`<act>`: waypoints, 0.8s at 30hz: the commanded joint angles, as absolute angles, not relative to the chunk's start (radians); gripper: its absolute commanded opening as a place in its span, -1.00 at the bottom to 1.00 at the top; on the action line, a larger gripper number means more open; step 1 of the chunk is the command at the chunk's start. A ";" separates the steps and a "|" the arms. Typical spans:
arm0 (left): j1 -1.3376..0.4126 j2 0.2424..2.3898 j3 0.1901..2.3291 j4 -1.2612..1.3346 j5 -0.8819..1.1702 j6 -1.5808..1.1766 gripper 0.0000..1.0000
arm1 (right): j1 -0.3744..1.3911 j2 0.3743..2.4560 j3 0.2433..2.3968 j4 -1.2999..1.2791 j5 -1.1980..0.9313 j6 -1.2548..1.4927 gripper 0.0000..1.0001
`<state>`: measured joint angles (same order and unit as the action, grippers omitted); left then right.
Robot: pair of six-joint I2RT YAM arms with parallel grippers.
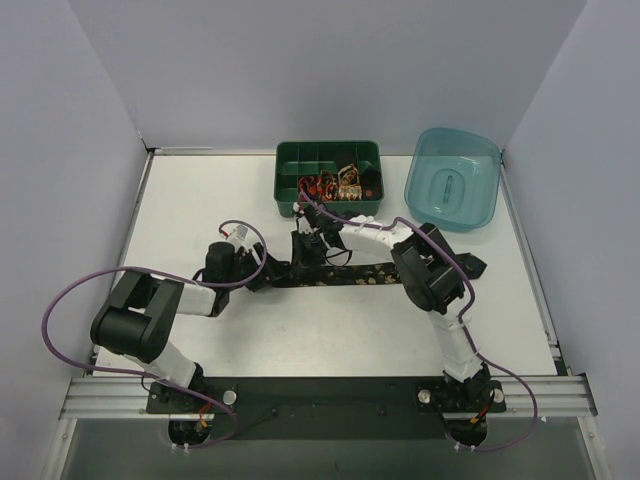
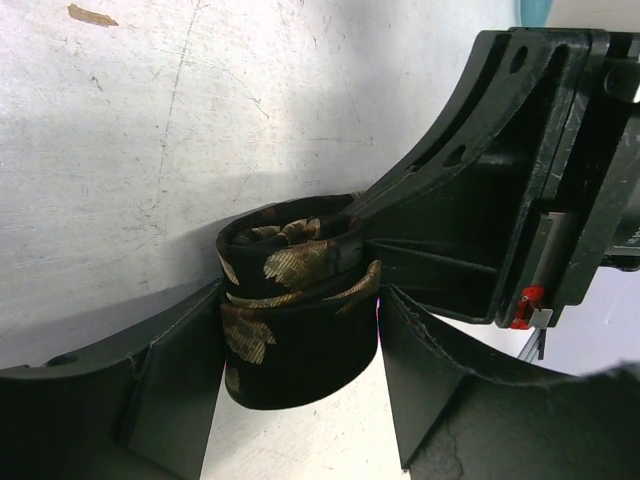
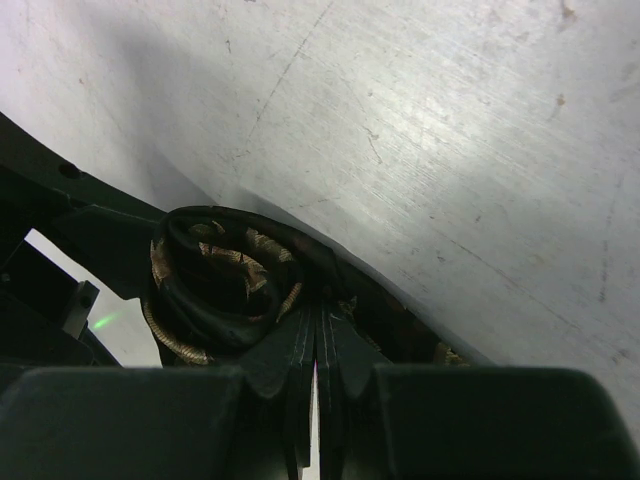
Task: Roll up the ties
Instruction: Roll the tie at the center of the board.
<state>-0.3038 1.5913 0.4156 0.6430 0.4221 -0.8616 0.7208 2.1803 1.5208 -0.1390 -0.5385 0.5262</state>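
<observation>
The left claw [image 2: 300, 305] is closed to the width of a coil of the tie [image 2: 285, 350], one finger at each side of it. The right claw [image 3: 315, 345] has its fingers nearly together, pinching a layer of the coil's wall. The coil sits on the bench [image 1: 200, 200] near its middle, and the unrolled part of the tie runs off to the right as a flat dark strip.

The bench is white and scuffed with fine scratches. A brown speck [image 2: 90, 14] lies on it. Plain pale lilac walls [image 1: 300, 70] close it in on three sides. At the back stand a green tray [image 1: 290, 150] holding rolled ties [image 1: 338, 186] and, beside it, a teal tub [image 1: 452, 185].

From above, both claws cover the coil and the right arm crosses part of the strip. The right wrist view is dark only in places, and its lower edge cuts off the fingers.
</observation>
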 commanded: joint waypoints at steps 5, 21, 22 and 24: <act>-0.287 1.582 0.391 0.675 0.410 -0.851 0.33 | 0.732 2.198 1.545 -0.158 -0.560 0.535 -1.00; -0.267 1.448 0.442 0.446 0.361 -0.739 0.52 | 0.652 2.002 1.457 -0.141 -0.566 0.537 -1.00; -0.267 1.444 0.443 0.431 0.356 -0.738 0.53 | 0.649 1.988 1.456 -0.140 -0.568 0.540 -1.00; -0.262 1.425 0.445 0.419 0.351 -0.727 0.54 | 0.649 1.976 1.454 -0.133 -0.571 0.540 -1.00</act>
<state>-0.2741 1.4738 0.4068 0.4774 0.3767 -0.7753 0.6540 2.0762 1.4567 -0.1352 -0.5613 0.5301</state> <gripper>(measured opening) 0.763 0.025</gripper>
